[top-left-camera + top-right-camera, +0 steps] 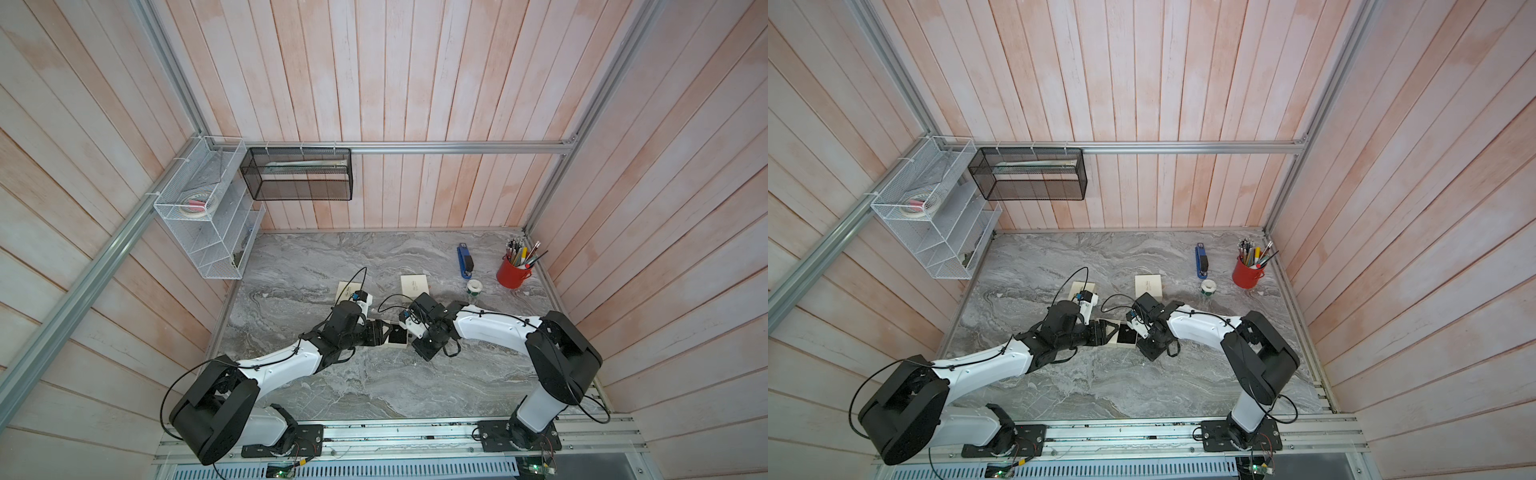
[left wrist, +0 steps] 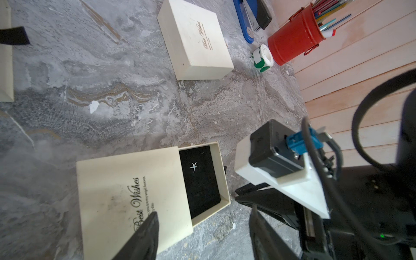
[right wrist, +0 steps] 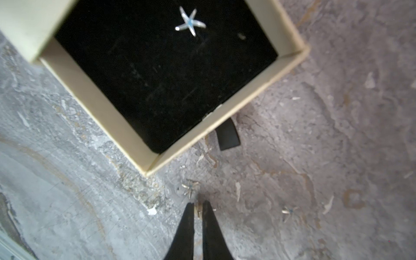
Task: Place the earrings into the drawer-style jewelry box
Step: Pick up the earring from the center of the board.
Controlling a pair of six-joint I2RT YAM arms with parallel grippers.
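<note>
- Filling the jewelry box (image 2: 126,198) is partly done: one earring (image 3: 190,21) lies in its open drawer (image 3: 96,101), ahead of the right pincer (image 3: 198,208).
- Two are left on the surface (image 3: 67,202): a second earring (image 3: 189,188) just beyond its tips and a third earring (image 3: 289,212) beside them.
- The right pincer is nearly closed, and I cannot tell if it holds anything. The left pincer (image 2: 203,211) is half open and empty at the box.

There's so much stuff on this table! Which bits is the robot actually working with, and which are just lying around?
In the job: open drawer box; starfish earring in its drawer; second earring just outside the drawer; third earring farther off.
Lying about: closed cream box; blue stapler; red pen cup; sticker roll; white wire basket; black mesh basket.
</note>
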